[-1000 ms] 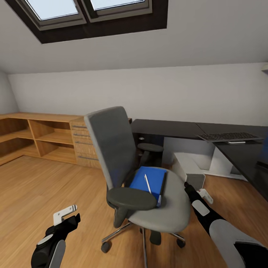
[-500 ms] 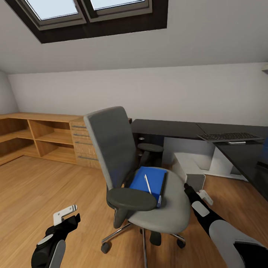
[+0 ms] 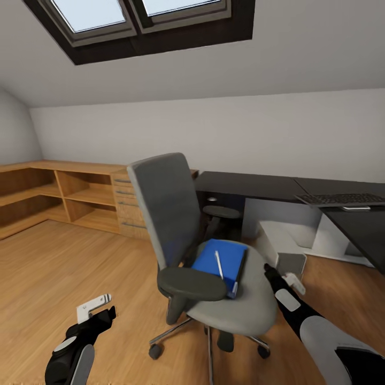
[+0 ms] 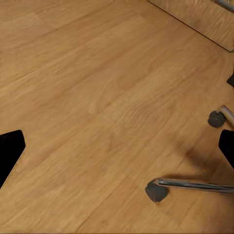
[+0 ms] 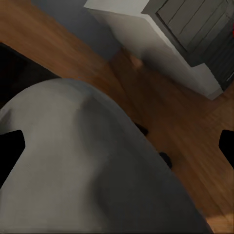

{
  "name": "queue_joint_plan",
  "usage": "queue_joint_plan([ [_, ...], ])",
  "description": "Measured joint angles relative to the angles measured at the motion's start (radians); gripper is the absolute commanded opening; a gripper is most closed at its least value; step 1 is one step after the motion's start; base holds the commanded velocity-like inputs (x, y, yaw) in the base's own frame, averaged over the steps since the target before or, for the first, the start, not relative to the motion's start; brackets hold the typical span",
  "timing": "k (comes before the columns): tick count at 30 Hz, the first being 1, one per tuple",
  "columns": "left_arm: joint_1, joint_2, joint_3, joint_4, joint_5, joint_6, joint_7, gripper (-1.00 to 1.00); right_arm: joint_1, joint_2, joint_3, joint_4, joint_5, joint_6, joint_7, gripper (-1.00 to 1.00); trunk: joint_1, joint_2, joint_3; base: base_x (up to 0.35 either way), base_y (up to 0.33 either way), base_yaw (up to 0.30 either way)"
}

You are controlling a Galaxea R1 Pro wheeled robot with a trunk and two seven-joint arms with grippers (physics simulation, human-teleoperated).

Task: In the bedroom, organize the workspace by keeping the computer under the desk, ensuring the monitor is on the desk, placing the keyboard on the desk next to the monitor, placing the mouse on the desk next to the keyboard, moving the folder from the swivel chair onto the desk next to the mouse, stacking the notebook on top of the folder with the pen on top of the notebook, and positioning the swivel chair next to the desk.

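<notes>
Room first: attic bedroom, sloped white ceiling with a skylight (image 3: 133, 16), wood floor (image 3: 64, 267), light wooden shelving and drawers (image 3: 80, 198) along the far left wall.

Surface (image 3: 251, 184): black L-shaped top running far centre to right, keyboard (image 3: 342, 199) on its right leg. Computer (image 3: 280, 243) sits on the floor beneath it, near the corner.

Swivel chair (image 3: 166, 214) centre, near the surface but angled away from it. Folder (image 3: 219, 259) lies flat on the seat, what looks like the dark notebook showing at its right edge, pen (image 3: 218, 264) on top. Monitor and mouse I can't make out from here.

Step, my read: approach to lift the folder stack off the seat. Right end effector (image 3: 293, 280) hangs just beside the seat's right edge, fingers apart and empty per the wrist camera. Left end effector (image 3: 95, 306) low at near left over bare floor, fingers also apart, holding nothing.

Next move probably needs the right arm swung left over the seat and down onto the folder's near edge; the pen is loose and could roll off if the folder tilts.
</notes>
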Motion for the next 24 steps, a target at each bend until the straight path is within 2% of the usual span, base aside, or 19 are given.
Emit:
queue_joint_plan([
  [24,0.000,0.000,-0.001,0.001,0.000,0.000,0.001,1.00,-0.001,-0.002,-0.002,-0.001,0.006,-0.001,0.003,1.00,0.000,0.000,0.000,0.000,0.000,0.277],
])
